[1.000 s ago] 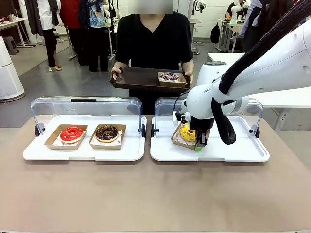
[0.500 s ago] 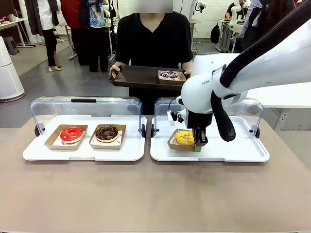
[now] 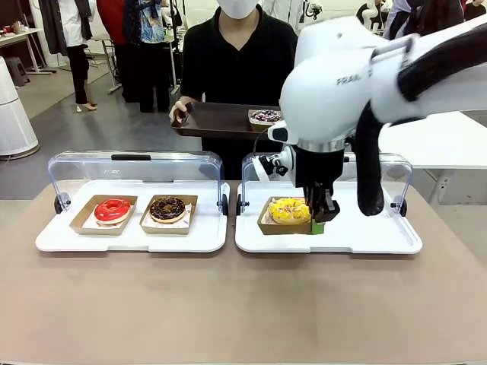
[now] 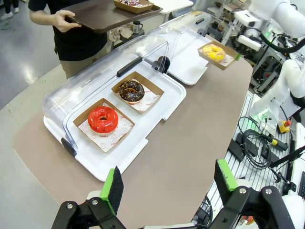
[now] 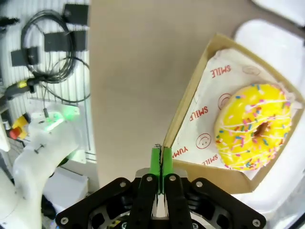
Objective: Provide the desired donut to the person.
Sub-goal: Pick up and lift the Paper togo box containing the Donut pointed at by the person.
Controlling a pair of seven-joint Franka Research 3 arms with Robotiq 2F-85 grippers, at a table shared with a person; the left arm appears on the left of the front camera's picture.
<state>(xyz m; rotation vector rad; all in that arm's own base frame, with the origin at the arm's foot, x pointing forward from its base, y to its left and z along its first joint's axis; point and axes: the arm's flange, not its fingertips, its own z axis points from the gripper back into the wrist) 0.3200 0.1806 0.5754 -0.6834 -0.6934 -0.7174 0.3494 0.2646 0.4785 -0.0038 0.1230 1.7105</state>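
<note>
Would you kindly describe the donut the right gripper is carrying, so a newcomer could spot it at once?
Look at the right-hand white tray with its clear lid raised. Just above its left part, the right gripper pinches a cardboard tray by the rim. The donut in it is yellow with sprinkles, unlike the red and chocolate ones.

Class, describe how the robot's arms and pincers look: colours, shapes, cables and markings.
The right arm is a bulky, rounded white shell marked "FRANKA", with a black cable sleeve hanging along it. The right pincer and left pincer are black with green finger pads.
</note>
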